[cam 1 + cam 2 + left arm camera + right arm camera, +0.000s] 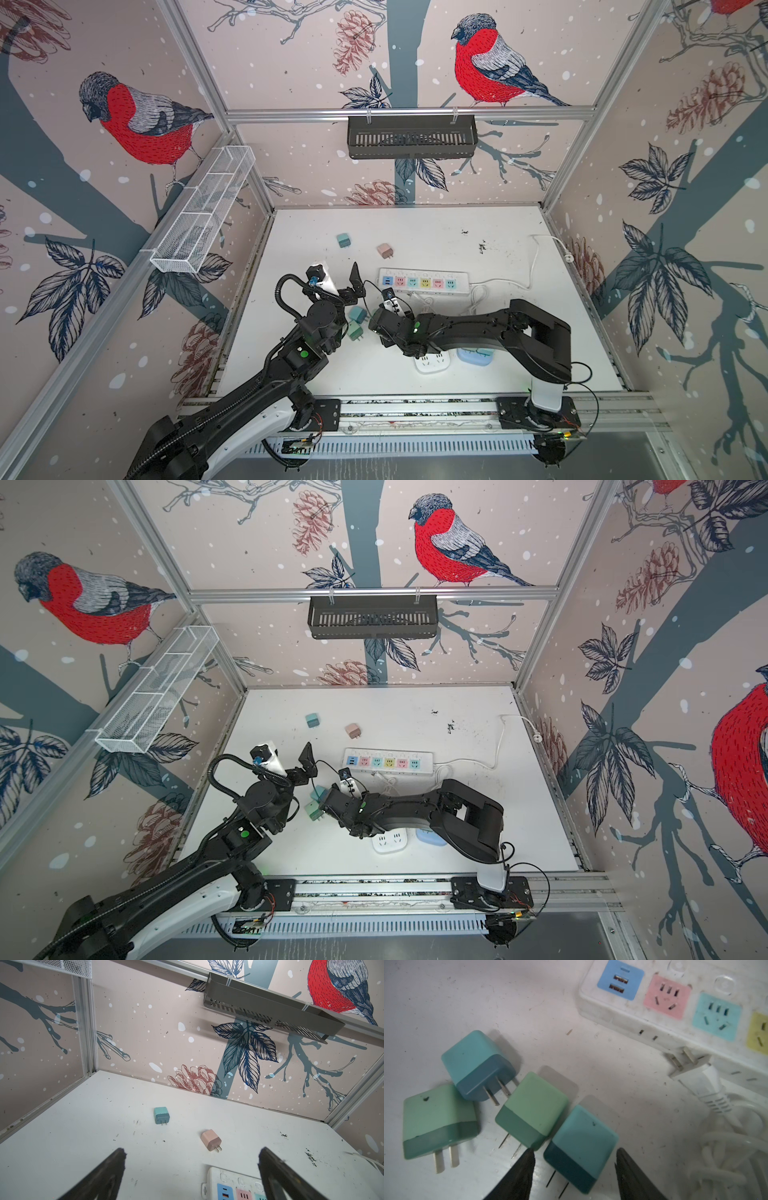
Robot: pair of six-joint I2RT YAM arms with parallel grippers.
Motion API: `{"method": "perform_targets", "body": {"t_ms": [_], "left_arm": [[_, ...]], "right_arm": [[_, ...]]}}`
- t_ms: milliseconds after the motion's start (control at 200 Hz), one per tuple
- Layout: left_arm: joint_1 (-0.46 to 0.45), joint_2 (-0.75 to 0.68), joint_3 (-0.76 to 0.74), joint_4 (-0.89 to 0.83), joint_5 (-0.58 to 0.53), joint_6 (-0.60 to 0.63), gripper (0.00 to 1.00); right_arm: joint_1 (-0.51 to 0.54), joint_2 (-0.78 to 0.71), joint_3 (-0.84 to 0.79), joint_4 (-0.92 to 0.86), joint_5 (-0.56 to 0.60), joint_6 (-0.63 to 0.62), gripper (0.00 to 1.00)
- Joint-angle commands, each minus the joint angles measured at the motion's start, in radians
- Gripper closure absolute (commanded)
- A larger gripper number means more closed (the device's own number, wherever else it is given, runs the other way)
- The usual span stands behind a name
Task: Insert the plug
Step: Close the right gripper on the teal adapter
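Note:
Several two-pin plugs lie together on the white table. In the right wrist view a blue plug [581, 1147] lies flat between the fingers of my right gripper [574, 1153], which is open, with a gap on each side of the plug. A green plug [533, 1109] touches one fingertip [527, 1157]. Another blue plug [479, 1064] and a second green plug [438, 1120] lie beyond. The white power strip [618, 1016] with coloured sockets lies further off. My left gripper [191, 1156] hangs wide open and empty above the table, to the left of the strip.
A teal plug [343, 240] and a pink plug [385, 250] lie behind the strip [461, 286]. A white corded plug [695, 1076] and coiled cable rest against the strip's side. A white adapter [432, 363] and a light blue object [476, 356] sit under the right arm.

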Motion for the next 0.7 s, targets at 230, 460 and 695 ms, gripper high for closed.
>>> {"method": "perform_targets", "body": {"t_ms": [230,460,695], "left_arm": [[0.003,-0.003,0.008,0.014,0.003,0.014,0.01],[0.003,-0.018,0.002,0.01,-0.032,-0.004,0.01],[0.003,-0.006,0.003,0.023,0.024,0.021,0.01]], "right_arm": [[-0.021,-0.016,-0.046,-0.014,0.029,0.012,0.36],[-0.024,-0.021,-0.06,0.003,0.022,0.015,0.36],[-0.024,0.035,-0.02,-0.002,0.014,0.001,0.37]]}}
